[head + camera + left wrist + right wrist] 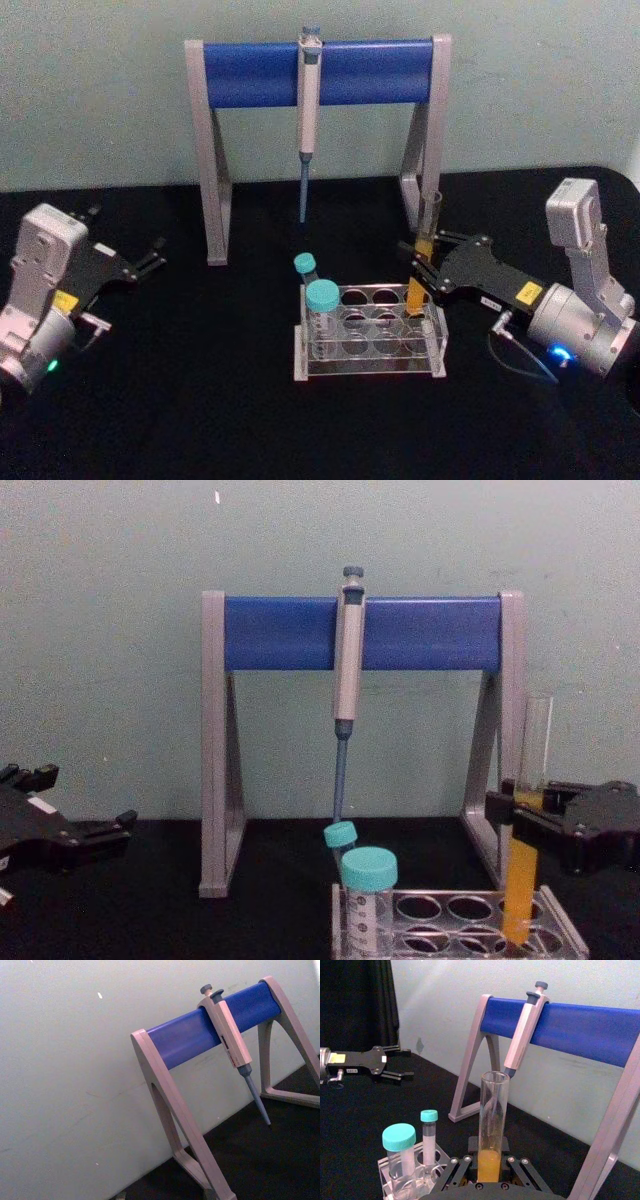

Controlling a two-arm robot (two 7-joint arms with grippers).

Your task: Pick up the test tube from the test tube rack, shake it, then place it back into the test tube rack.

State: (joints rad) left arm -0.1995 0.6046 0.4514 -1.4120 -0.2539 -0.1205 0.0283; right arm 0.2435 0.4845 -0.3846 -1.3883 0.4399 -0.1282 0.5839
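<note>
**Right claw closed on tube at rack's corner**

The right claw (420, 262) had its fingers pressed against both sides of the tube (430, 218), at about the level where the orange liquid met the clear glass. The tube leaned a little, and its lower end sat in the rear right hole of the rack (372, 372). The claw's black links sat just below the liquid line in the head view. Whether the tube's foot touched the rack floor could not be made out through the clear plastic. From the chest, the rack's base (460, 920) was cut off by the lower edge. The right wrist view showed the tube (493, 1120) upright between the fingers, its bottom out of frame.

A big vial (322, 305) and a small vial (305, 265) stood at the rack's left end. Behind them the pipette (308, 110) hung from the stand (260, 72).

The left claw (158, 252) hung well apart over the left of the tabletop (200, 400), its fingers spread and holding nothing.
</note>
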